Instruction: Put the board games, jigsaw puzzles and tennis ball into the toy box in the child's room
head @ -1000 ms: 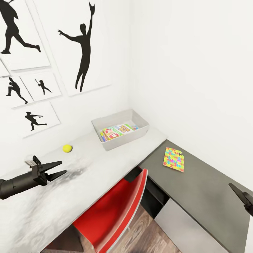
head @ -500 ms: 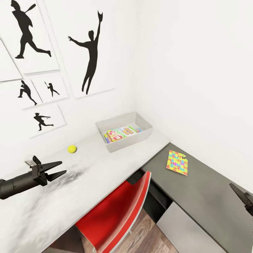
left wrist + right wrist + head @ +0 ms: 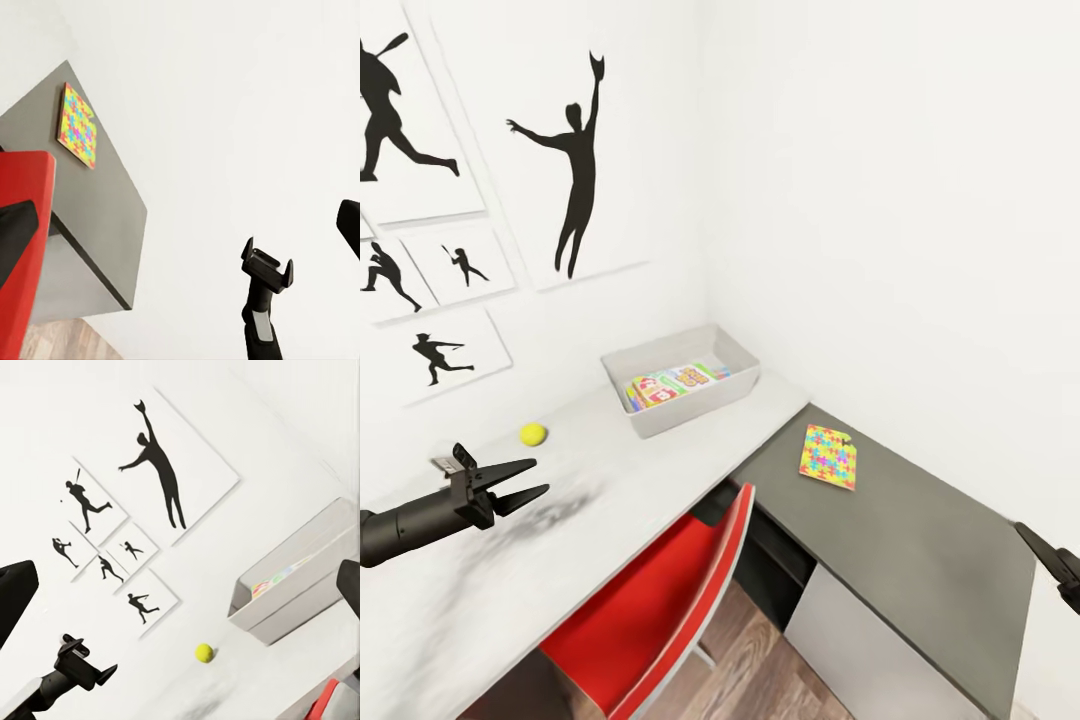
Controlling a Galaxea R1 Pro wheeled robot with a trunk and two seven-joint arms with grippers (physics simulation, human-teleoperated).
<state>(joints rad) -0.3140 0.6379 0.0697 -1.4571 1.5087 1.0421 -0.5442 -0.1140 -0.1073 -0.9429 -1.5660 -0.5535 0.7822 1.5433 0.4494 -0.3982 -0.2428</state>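
The robot seems to be between two picks: the left gripper [image 3: 530,479] hangs over the table [image 3: 590,520] with its fingers spread and nothing in them, and of the right gripper [image 3: 1050,560] I see just one dark finger in the head view, but the left wrist view shows it open and empty. I count one tennis ball [image 3: 533,434] lying alone near the wall, one jigsaw puzzle [image 3: 828,456] flat on the dark grey desk [image 3: 920,540], and one toy box [image 3: 650,415] with several colourful game boxes [image 3: 665,385] already inside, too small to count. In my judgement the next move is to reach for the ball or the puzzle and carry it to the box.

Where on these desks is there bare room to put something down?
Bare: the table between tennis ball and toy box, and the dark desk beyond the jigsaw puzzle. The toy box itself is crowded with game boxes.
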